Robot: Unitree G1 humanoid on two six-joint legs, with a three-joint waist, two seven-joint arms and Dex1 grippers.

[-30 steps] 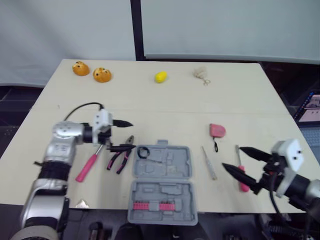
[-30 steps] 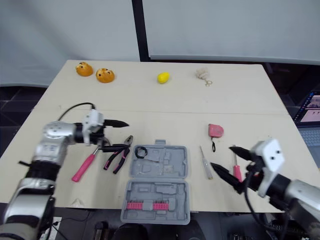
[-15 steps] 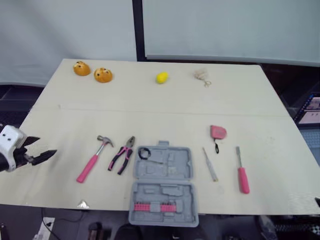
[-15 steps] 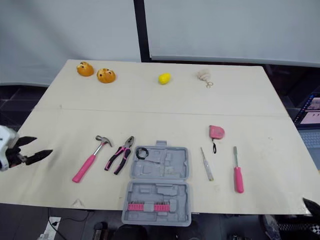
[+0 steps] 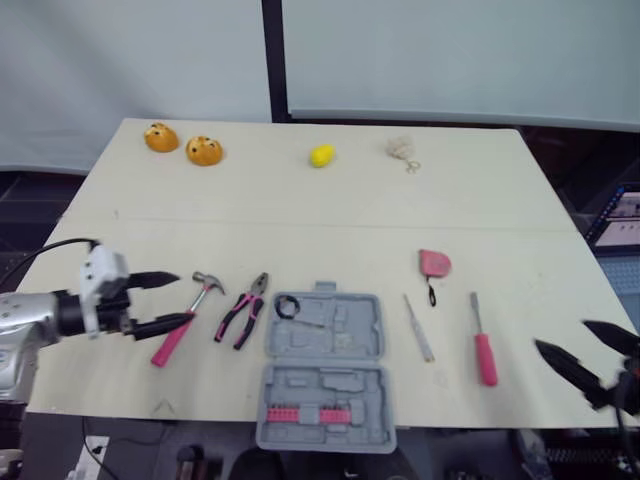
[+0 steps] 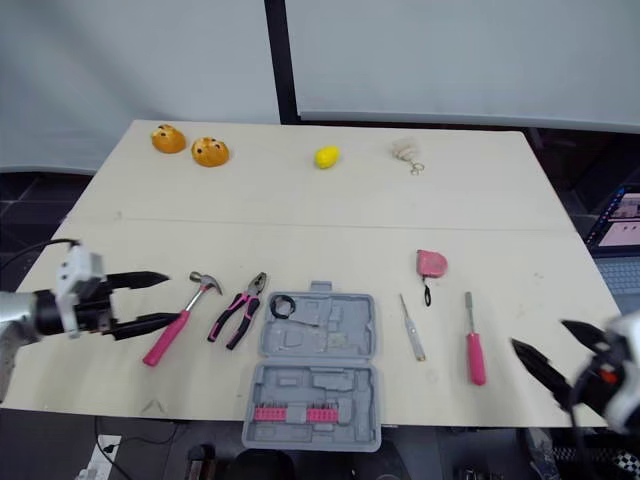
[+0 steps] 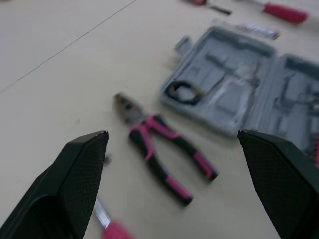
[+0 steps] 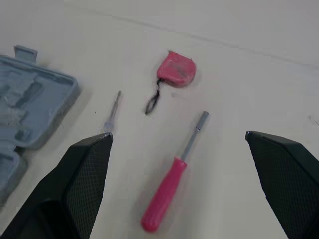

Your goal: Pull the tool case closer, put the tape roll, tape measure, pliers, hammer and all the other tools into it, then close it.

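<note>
The grey tool case (image 5: 325, 365) lies open at the table's front middle, a black tape roll (image 5: 289, 306) in its far left corner. Left of it lie the pink-handled pliers (image 5: 243, 310) and the hammer (image 5: 180, 332). My left gripper (image 5: 183, 298) is open, its fingertips straddling the hammer's handle from the left, well above the table. Right of the case are a pink tape measure (image 5: 434, 263), a small clear-handled screwdriver (image 5: 419, 328) and a red screwdriver (image 5: 483, 345). My right gripper (image 5: 561, 334) hangs open at the front right corner, right of the red screwdriver (image 8: 167, 194).
Along the far edge sit two orange buns (image 5: 161, 137) (image 5: 204, 150), a yellow lemon (image 5: 321, 154) and a beige keyring toy (image 5: 402, 147). A row of red bits (image 5: 310, 412) fills the case's front half. A laptop (image 5: 620, 210) stands beyond the right edge.
In the last half second my left gripper has moved right, from the table's left edge up to the hammer. My right gripper has come back over the front right corner. No tool has moved.
</note>
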